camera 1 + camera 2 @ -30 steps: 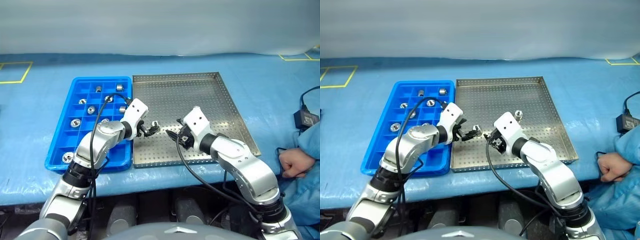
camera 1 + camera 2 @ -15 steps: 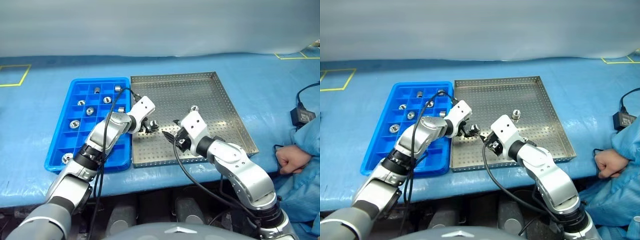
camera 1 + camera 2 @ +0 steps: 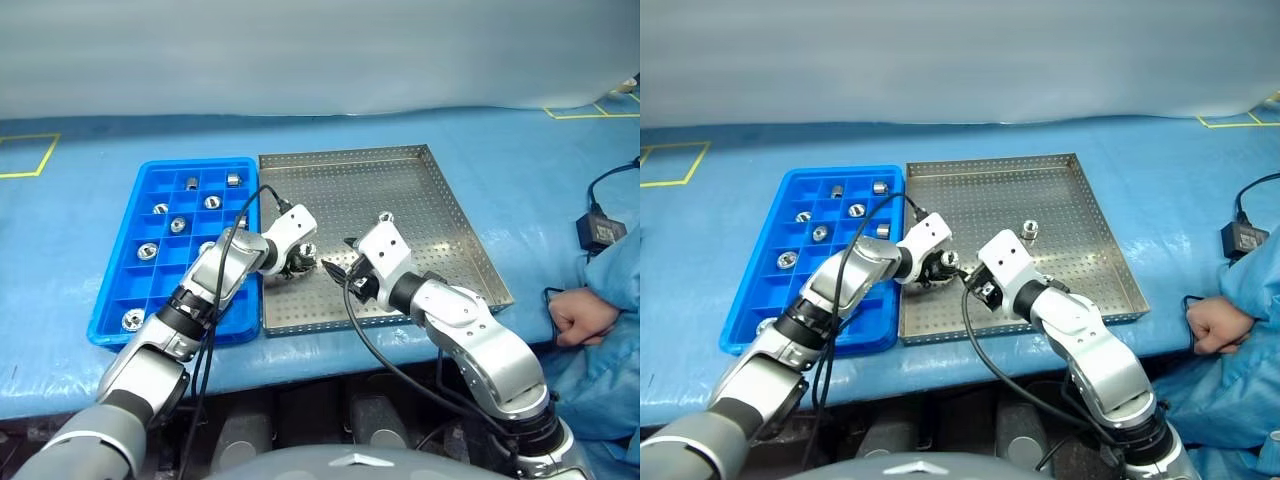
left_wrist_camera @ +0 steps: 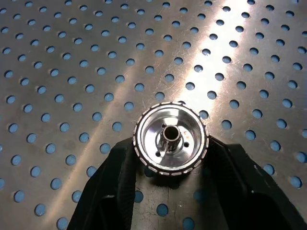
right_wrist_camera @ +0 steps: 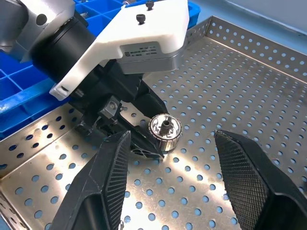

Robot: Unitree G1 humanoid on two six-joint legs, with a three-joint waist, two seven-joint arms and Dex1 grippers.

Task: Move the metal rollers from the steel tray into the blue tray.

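The metal roller point(image 4: 170, 139) — shiny, knurled rim, central hole — stands on the steel tray point(image 3: 440, 200) near its blue-tray point(image 3: 120, 290) edge. The left gripper point(image 4: 170, 160) has its fingers point(image 4: 117, 182) clamped on it; the right gripper point(image 5: 170, 167) sits just beside — fingers apart.

Left gripper point(image 3: 303, 262) at roller point(image 3: 307, 251) on steel tray point(image 3: 440, 215).

My arms are silver-grey rounded shells with black joint rings; each wrist ends in a white angular housing. My left pincer point(image 5: 139, 129) housing carries black screws and a small printed label. Black cables loop along both forearms; my right pincer point(image 5: 177, 187) fingers point(image 5: 249, 177) are black, with cross-hatched pads.
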